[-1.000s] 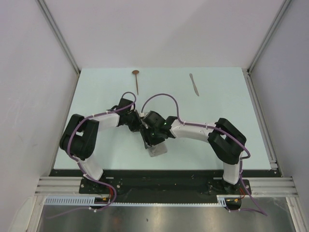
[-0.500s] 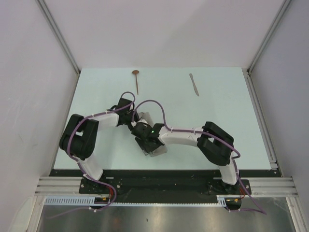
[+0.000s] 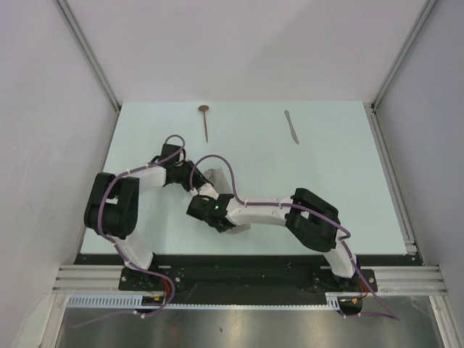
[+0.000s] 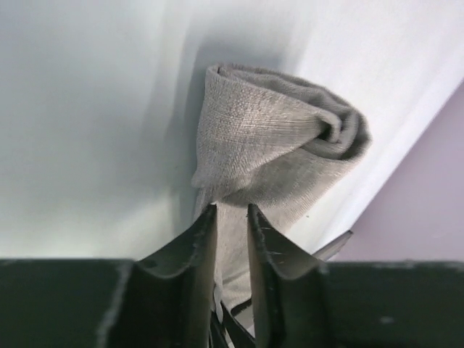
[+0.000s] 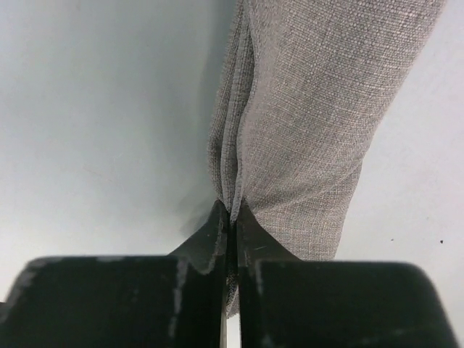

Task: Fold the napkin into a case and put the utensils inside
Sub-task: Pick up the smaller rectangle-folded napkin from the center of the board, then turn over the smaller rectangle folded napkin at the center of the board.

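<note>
The pale table [image 3: 326, 188] lies under both my arms. The napkin [image 4: 275, 145], a rolled grey-beige bundle, sits at the near middle of it, between my two wrists. My right pincer [image 5: 230, 210] is pressed tight on a folded edge of the cloth, fingers meeting with only fabric between them. My left pincer [image 4: 232, 210] stands narrowly parted with cloth running into the gap; I cannot tell whether it grips. The spoon [image 3: 205, 120] and knife [image 3: 291, 126] lie well apart along the far edge.
</note>
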Tool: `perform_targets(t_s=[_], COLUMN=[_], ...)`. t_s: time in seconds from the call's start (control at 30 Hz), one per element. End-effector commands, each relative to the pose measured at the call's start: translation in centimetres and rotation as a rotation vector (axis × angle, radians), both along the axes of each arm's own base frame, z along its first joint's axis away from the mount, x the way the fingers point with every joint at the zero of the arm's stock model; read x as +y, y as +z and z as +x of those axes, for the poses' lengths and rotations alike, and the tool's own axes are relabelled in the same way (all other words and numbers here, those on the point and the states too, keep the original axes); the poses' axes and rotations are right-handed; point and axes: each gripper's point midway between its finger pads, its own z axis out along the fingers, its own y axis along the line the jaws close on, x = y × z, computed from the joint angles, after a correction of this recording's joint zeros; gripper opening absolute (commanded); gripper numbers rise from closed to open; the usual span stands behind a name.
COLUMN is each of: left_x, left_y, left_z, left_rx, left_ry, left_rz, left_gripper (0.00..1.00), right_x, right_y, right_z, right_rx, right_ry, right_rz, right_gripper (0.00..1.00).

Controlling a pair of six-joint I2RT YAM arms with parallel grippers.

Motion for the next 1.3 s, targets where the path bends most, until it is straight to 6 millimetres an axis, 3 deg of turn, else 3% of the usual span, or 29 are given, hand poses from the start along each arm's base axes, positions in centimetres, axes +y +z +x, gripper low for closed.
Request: perform_targets(t_s=[0.0,0.1,0.23,0.37,0.4,0.6,0.7,0.77,0.8,0.83,0.9,0.93,0.97,1.03,1.07,1.1,1.27], left_x=[1.6,3.5,6.2,8.0,8.2,8.8,8.6,8.2,7.2,6.9,5.3,4.8,3.6,2.6,1.6,1.1,0.4], left_y=[7.7,11.3,13.9,14.2,14.2,13.8,13.0,12.1,11.9,11.5,10.4,10.0,9.4,8.0,7.9,7.5,5.5], left_z=[2.9,3.2,2.5,1.1,0.8,-1.0,-1.6,-2.1,-2.5,-2.7,-3.3,-3.5,-3.9,-4.4,-4.4,-4.6,-4.2], left_rx=[-0.21,-0.294,-0.372,-0.408,-0.415,-0.452,-0.446,-0.436,-0.435,-0.43,-0.412,-0.404,-0.393,-0.365,-0.373,-0.364,-0.313], left_ry=[-0.001,-0.001,0.026,0.033,0.028,0.01,-0.004,-0.021,-0.051,-0.06,-0.097,-0.106,-0.121,-0.125,-0.132,-0.135,-0.071], left_rz=[-0.073,-0.045,0.018,0.079,0.093,0.151,0.146,0.14,0.136,0.145,0.146,0.147,0.14,0.143,0.143,0.148,0.164], left_gripper=[0.32,0.34,0.36,0.36,0.36,0.36,0.34,0.33,0.32,0.32,0.32,0.31,0.31,0.29,0.28,0.28,0.25], right_x=[0.1,1.3,2.4,3.7,3.5,4.6,4.0,3.3,3.5,2.2,1.4,1.0,-0.5,-1.0,-2.0,-2.2,-4.7], right_y=[0.8,2.2,4.4,7.0,6.9,10.8,11.9,11.6,13.3,11.4,12.3,11.9,10.1,10.7,9.4,9.7,10.0], right_z=[-0.1,-0.3,0.1,0.0,0.2,0.6,0.7,0.6,0.9,0.0,0.5,0.2,-0.3,-0.3,-0.8,-0.8,-1.3], right_rx=[0.044,0.1,0.139,0.234,0.272,0.351,0.371,0.383,0.345,0.38,0.351,0.363,0.393,0.363,0.378,0.361,0.316], right_ry=[-0.012,0.006,0.01,0.027,0.01,0.025,0.021,0.013,0.045,0.03,0.021,0.014,-0.038,-0.029,-0.058,-0.049,-0.087], right_rz=[0.043,0.152,0.286,0.474,0.508,0.808,0.941,1.02,1.099,1.093,1.188,1.21,1.212,1.273,1.264,1.286,1.368], right_gripper=[0.0,0.0,0.0,0.0,0.0,0.0,0.0,0.0,0.0,0.0,0.0,0.0,0.0,0.0,0.0,0.0,0.0])
